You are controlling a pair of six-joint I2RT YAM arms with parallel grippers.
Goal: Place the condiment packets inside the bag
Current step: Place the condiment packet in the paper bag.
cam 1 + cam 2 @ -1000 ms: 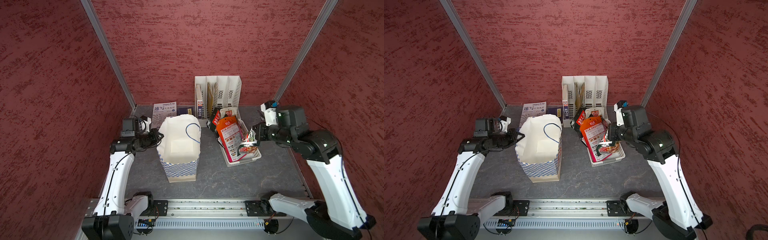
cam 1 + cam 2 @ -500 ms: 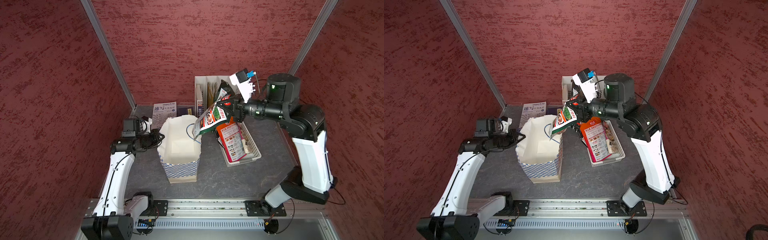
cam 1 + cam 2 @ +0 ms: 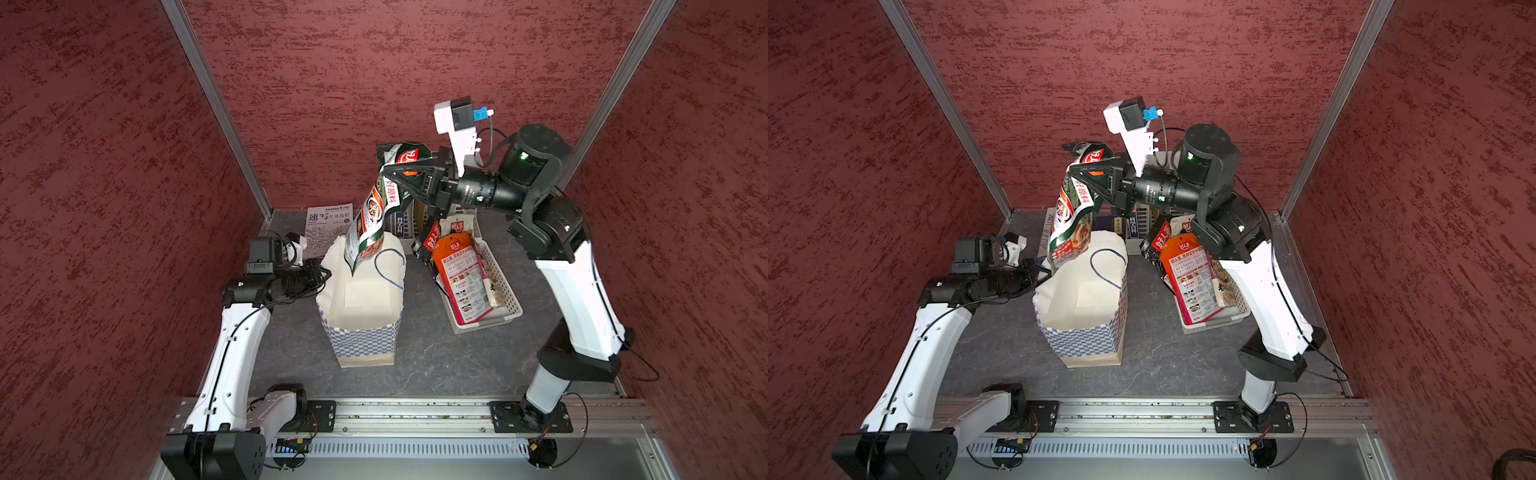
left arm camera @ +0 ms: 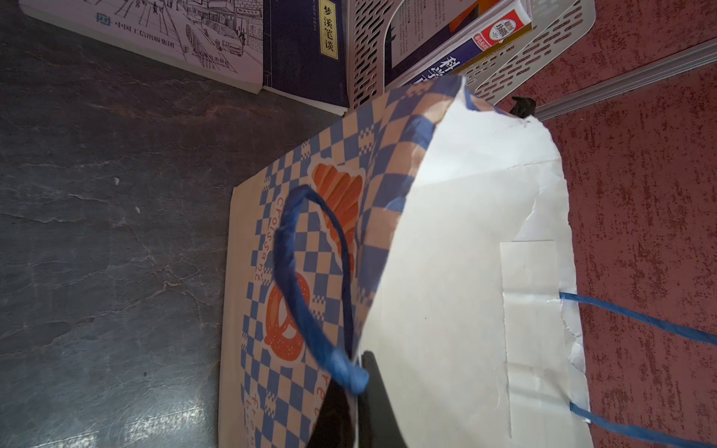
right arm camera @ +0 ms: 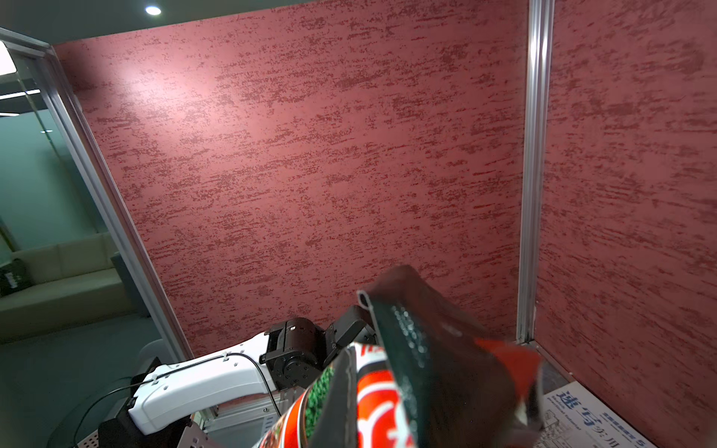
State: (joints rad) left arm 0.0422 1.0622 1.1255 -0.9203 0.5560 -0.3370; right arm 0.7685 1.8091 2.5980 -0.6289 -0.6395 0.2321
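Behind the bag [image 3: 363, 343]: you've got a white sketch book [image 3: 328, 224] lying flat on the tabletop [image 3: 424, 365], a dark blue book [image 4: 306, 50] just beside it, and a white file rack [image 4: 523, 50] with more books standing in it.
Right-arm side of the bag: a white basket [image 3: 509, 299] sits apart from the bag. An orange packet [image 3: 461, 274] lies on top, and a black-and-red packet [image 3: 430, 241] and a white packet [image 3: 457, 227] poke up at its far end.
In the way: a blue cord handle [image 3: 390, 266] flops inward over the bag's open mouth on the basket side, close to the hanging packet's lower end.
Left gripper [image 3: 322, 272]: it's clamped on the bag's rim, on the side away from the basket. Your left wrist view shows the paper pinched between the black fingers [image 4: 372, 388], right by the knot of the second handle [image 4: 302, 294].
Right gripper [image 3: 397, 173]: it's closed on the upper part of the green-and-red packet [image 3: 370, 224], below its top edge, up above the bag's back rim, with the arm reaching over from the basket side.
Packet vs gripper: the packet dangles below the jaws, bent a bit. In both top views its lower end hangs over the back of the bag's mouth. I can't tell if it touches the paper.
Bag: it's upright on the tabletop, between your two arms.
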